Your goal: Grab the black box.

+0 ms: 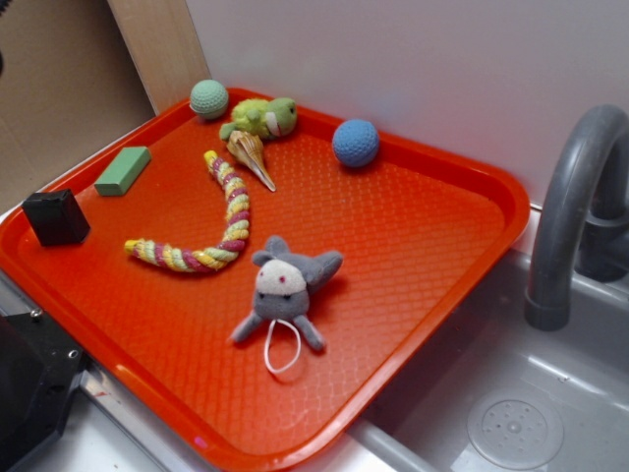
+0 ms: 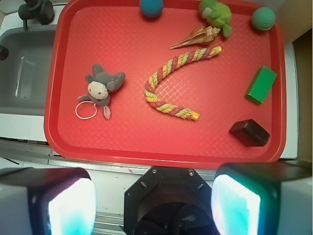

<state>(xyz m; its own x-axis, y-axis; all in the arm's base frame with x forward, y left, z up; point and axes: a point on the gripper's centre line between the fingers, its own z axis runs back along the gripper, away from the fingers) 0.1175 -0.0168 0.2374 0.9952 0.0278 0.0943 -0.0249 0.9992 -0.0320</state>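
Observation:
The black box (image 1: pixel 56 216) is a small matte black block at the left edge of the red tray (image 1: pixel 423 295). In the wrist view the black box (image 2: pixel 250 132) lies at the tray's lower right, just inside the rim. My gripper (image 2: pixel 154 205) is open and empty, with its two pale-padded fingers wide apart at the bottom of the wrist view. It hangs high above the robot's base, off the tray's near edge, well apart from the box. The gripper itself does not show in the exterior view.
On the tray lie a flat green block (image 2: pixel 260 84), a striped rope toy (image 2: pixel 171 83), a grey plush mouse (image 2: pixel 101 89), a seashell (image 2: pixel 195 37), a green plush (image 2: pixel 215 13), a blue ball (image 2: pixel 151 7) and a teal ball (image 2: pixel 263 18). A grey sink (image 1: pixel 511 413) with a tap (image 1: pixel 570 216) adjoins the tray.

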